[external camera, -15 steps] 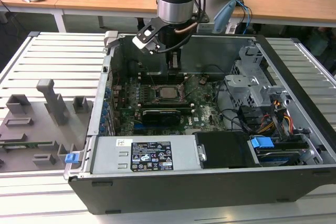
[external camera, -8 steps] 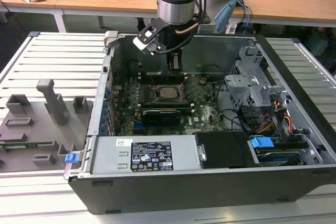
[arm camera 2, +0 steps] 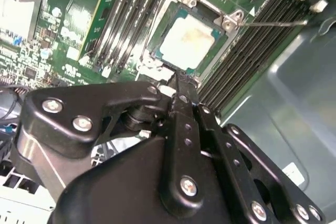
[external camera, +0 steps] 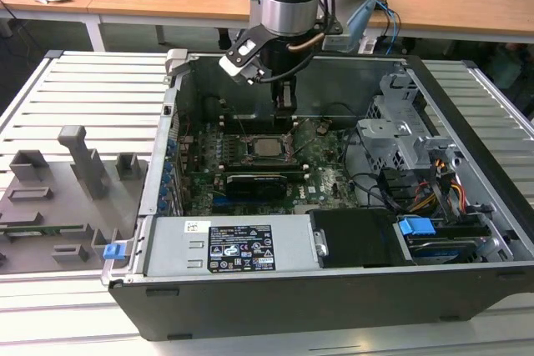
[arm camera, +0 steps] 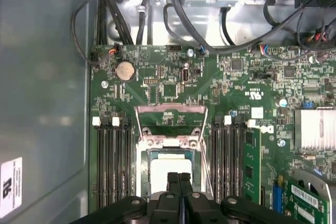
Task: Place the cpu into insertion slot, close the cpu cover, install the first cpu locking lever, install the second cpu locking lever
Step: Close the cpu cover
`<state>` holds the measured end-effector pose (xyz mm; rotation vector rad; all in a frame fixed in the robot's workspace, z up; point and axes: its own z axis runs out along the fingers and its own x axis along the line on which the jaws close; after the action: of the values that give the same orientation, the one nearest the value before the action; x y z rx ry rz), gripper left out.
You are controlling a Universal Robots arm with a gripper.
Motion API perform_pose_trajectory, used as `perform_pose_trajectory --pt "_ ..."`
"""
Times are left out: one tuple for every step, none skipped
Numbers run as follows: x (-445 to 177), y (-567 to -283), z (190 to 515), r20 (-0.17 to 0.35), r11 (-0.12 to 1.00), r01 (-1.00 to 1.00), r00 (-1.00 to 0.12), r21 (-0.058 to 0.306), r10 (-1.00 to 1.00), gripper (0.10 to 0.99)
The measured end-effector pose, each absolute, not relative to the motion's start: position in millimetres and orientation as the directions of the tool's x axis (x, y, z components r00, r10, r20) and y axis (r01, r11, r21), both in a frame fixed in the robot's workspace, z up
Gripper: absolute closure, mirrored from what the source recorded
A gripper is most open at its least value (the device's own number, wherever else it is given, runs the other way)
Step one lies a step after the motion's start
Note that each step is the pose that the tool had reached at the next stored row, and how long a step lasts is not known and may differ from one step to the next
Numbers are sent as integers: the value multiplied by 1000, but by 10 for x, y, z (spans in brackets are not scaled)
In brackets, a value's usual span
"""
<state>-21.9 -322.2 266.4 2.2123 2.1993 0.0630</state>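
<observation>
Hovering over the socket's near edge, gripper has its fingers pressed together and holds nothing. The cpu is seated in the insertion slot, just beneath the tips. The cpu cover looks raised beyond them. Judged: cover and both levers not yet done.

The small square silver-grey cpu shows a matt metal top; the black gripper looks smooth, slightly glossy.
</observation>
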Motion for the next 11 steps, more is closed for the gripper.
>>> perform_pose_trajectory --pt "-184 -3222 2664 13 -6 999 6 43 1000 980" --pt "-89 -3222 2664 13 -6 999 6 41 1000 980" --pt "-35 -3222 2664 13 -6 999 5 40 1000 980" --pt "-8 -3222 2664 13 -6 999 6 39 1000 980" --pt "22 -3222 2664 13 -5 999 4 39 1000 980" --pt "45 -3222 2664 13 -2 999 1 38 1000 980" --pt "74 -3222 2665 13 4 999 -5 37 1000 980" --pt "96 -3222 2665 13 9 999 -10 37 1000 980" --pt "116 -3222 2664 13 14 999 -14 37 1000 980" --pt "146 -3221 2664 14 21 999 -21 36 1000 980" --pt "165 -3222 2664 13 25 999 -26 36 1000 980"
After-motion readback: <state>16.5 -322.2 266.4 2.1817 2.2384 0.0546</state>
